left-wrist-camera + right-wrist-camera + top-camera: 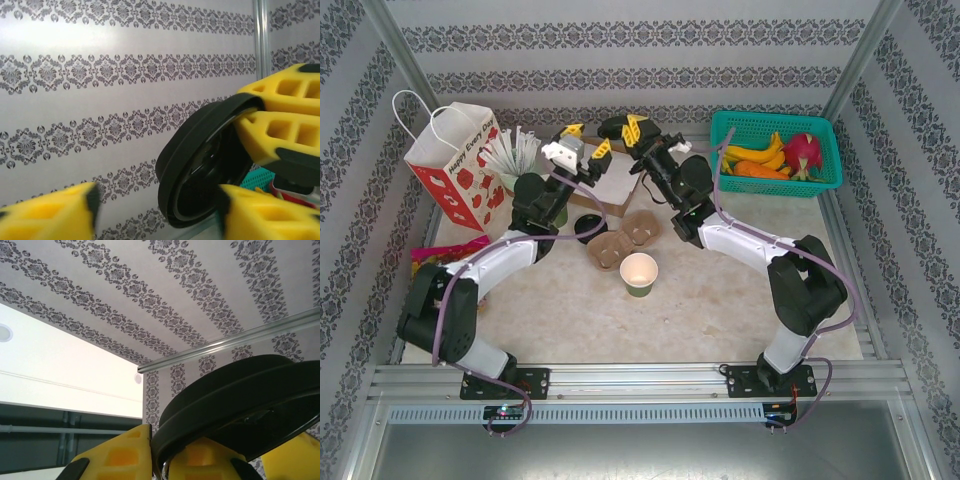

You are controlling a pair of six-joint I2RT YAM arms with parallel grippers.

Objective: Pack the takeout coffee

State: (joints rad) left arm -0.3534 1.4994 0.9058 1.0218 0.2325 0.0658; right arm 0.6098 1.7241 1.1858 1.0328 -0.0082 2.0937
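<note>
Top view, left claw: the left claw (pixel 590 139) is raised over the far middle of the surface (pixel 720 310), its yellow fingers spread apart, with nothing held.
Top view, right claw: the right claw (pixel 628 130) faces the left one from just beside it and is closed on the black lid (pixel 613 126), which is up in the air between the two claws.
Top view, green cup: the green cup (pixel 639 273) stands upright on the surface with no lid and a cream inside. It is just near of the cardboard cup carrier (pixel 623 240) and well apart from both claws.
Top view, dark round object: the dark round object (pixel 586 229) sits left of the carrier, partly behind the left arm. I cannot tell what it is.
Top view, surroundings: a red and white paper bag (pixel 455 165) stands at far left, with a cup of straws (pixel 510 152) just beside it. A green basket (pixel 780 187) of fruit is at far right.

Left wrist view, left claw: the left claw (pixel 157 210) is wide open, with one finger in each lower corner.
Left wrist view, lid: the black lid (pixel 200 160) is tilted on edge, its hollow side facing the camera. Its upper rim is pinched by the right claw (pixel 245 112).
Left wrist view, contact: I cannot tell whether the left claw's right finger touches the lid's lower edge.

Right wrist view, right claw: the right claw (pixel 160 460) grips the rim of the black lid (pixel 240 390).
Right wrist view, backdrop: the patterned wall.
</note>
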